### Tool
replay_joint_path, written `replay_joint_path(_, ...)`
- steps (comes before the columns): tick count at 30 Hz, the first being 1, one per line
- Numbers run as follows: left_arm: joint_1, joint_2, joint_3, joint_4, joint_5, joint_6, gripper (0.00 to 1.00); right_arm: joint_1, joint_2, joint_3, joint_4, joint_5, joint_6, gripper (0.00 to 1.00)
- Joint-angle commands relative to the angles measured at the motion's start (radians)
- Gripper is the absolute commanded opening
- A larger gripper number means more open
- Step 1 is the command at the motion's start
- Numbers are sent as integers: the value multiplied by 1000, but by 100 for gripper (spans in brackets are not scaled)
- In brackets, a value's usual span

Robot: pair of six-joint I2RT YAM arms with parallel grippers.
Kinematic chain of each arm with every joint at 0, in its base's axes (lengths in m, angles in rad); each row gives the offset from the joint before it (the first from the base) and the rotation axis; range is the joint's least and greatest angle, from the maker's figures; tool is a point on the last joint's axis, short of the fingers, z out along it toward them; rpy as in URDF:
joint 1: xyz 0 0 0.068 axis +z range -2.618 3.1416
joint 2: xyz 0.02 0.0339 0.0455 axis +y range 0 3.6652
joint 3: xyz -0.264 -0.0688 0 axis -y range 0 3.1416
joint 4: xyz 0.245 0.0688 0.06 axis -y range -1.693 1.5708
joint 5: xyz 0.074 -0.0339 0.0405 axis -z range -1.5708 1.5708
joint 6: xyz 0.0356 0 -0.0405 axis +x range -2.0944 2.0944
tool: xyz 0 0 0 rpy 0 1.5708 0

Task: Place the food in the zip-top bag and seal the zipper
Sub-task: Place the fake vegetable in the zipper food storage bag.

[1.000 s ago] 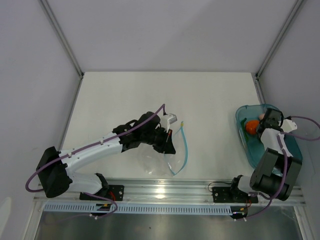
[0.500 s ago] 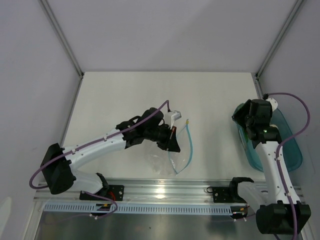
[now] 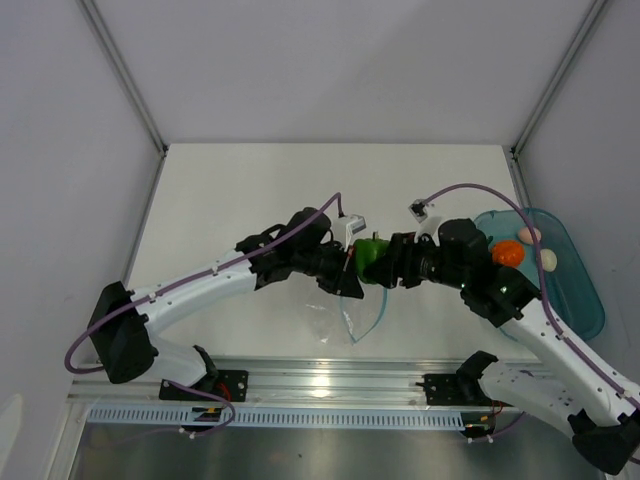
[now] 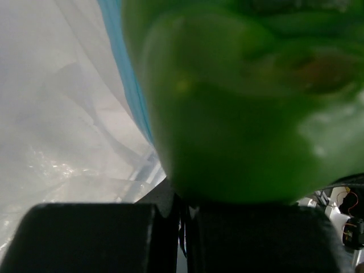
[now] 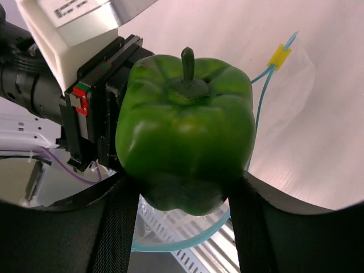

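Note:
A glossy green pepper (image 3: 373, 250) hangs high above the table, and my right gripper (image 3: 388, 264) is shut on its sides. In the right wrist view the pepper (image 5: 185, 131) sits stem-up between both fingers (image 5: 120, 227). My left gripper (image 3: 346, 272) is shut on the mouth edge of the clear zip-top bag (image 3: 330, 322) and holds it up right beside the pepper. The teal zipper (image 3: 378, 305) curves open below, and shows again in the right wrist view (image 5: 257, 108). The pepper (image 4: 239, 102) fills the left wrist view. An orange-red food (image 3: 507, 252) and two pale eggs (image 3: 529, 235) (image 3: 548, 260) lie in the tray.
A translucent teal tray (image 3: 575, 300) stands at the table's right edge, behind my right arm. A metal rail (image 3: 330, 385) runs along the near edge below the bag. White walls enclose the table on the left, back and right.
My right arm has swung left from the tray carrying the green pepper, which is now at the bag's mouth. My left gripper has shifted slightly right, still gripping the bag.

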Motion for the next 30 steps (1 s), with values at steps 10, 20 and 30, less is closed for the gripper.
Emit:
replay_joint_path(10,6,-49,40,-2,-29,4,1,181,-59,-188,150,-13,81,0)
replay_joint_path(20,6,-112,-6,61,-23,-30,1,184,-107,-262,107,41,79,0)
replay_joint_path(30,5,-128,-18,125,20,-62,0,198,-4,-178,-2,114,58,1)
